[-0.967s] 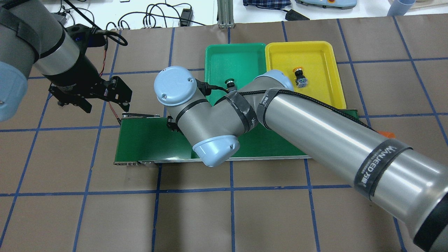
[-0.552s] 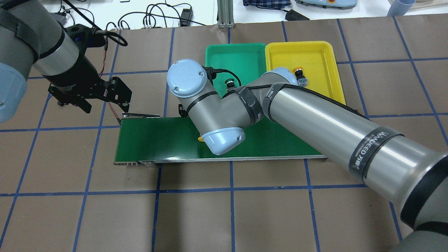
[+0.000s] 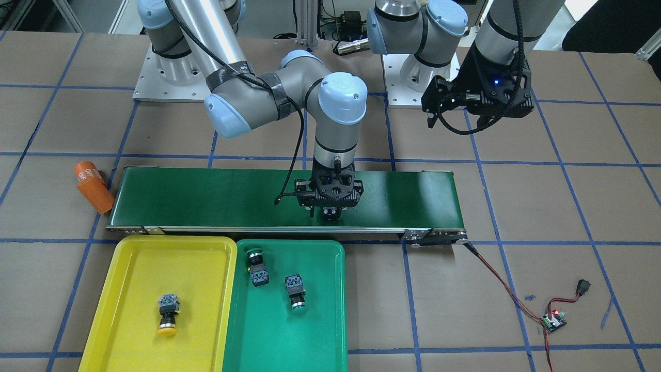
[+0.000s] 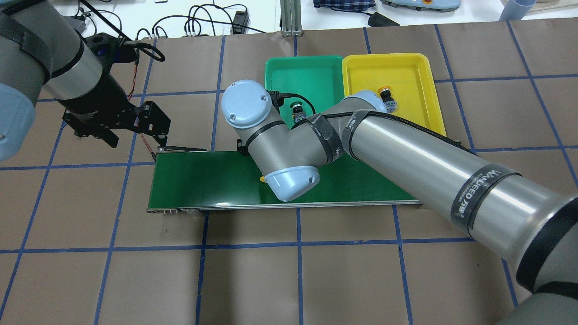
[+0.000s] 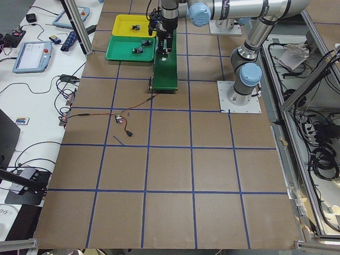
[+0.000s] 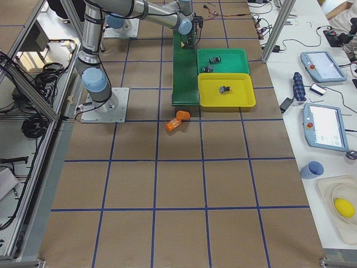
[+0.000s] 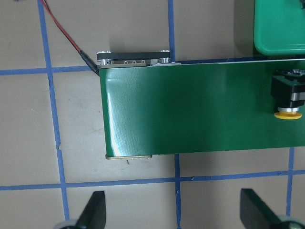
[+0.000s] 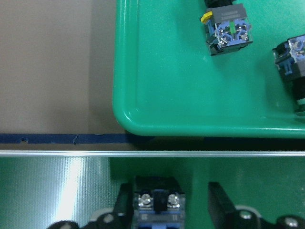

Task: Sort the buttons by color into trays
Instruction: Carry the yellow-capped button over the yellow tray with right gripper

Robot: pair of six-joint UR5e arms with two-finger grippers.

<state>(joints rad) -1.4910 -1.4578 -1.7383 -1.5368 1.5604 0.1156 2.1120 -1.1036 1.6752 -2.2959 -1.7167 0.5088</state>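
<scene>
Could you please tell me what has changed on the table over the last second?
The right gripper slid along the conveyor belt toward the trays' end; it stands open astride a yellow button. The left gripper, yellow tray, green tray and the buttons seen in them stayed put.

i see a yellow tray (image 3: 139,258), a green tray (image 3: 315,336), a dark green belt (image 3: 206,196), and brown table paper (image 3: 542,196) gridded with blue lines; the button (image 7: 288,98) on it looks yellow-capped, i think.
</scene>
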